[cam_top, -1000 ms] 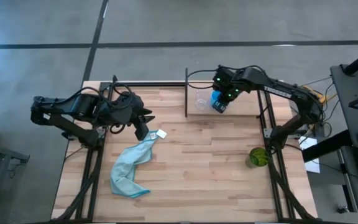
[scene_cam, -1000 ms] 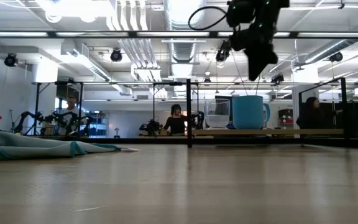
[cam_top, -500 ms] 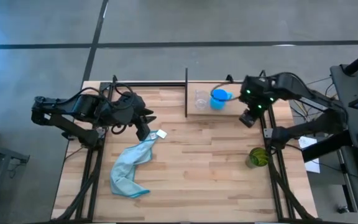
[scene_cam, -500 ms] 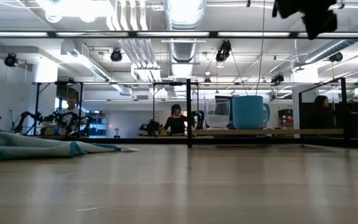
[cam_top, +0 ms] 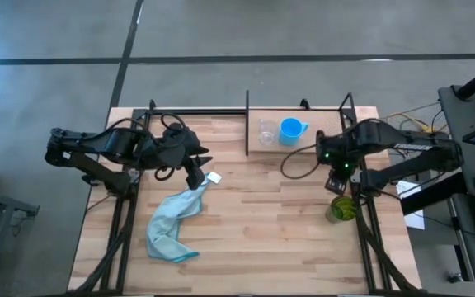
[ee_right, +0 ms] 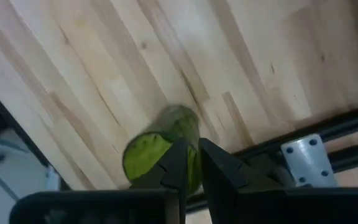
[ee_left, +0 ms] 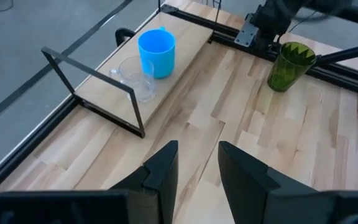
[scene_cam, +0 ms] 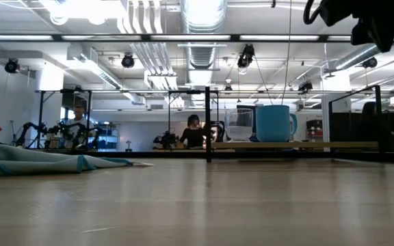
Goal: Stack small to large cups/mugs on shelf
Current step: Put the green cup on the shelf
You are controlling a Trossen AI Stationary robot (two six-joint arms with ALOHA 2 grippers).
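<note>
The surface [cam_top: 254, 214] carried the shelf [cam_top: 320, 140] along its far edge. On the shelf stood the blue mug [cam_top: 290, 130], with the clear cup [cam_top: 267, 132] just beside it. The green cup [cam_top: 342, 208] stood off the shelf, near the surface's right edge. The right gripper [cam_top: 336, 183] hung between shelf and green cup, its fingers seemingly nearly closed, gripping nothing. The left gripper [cam_top: 195, 175] waited well left of the shelf, fingers parted and empty
</note>
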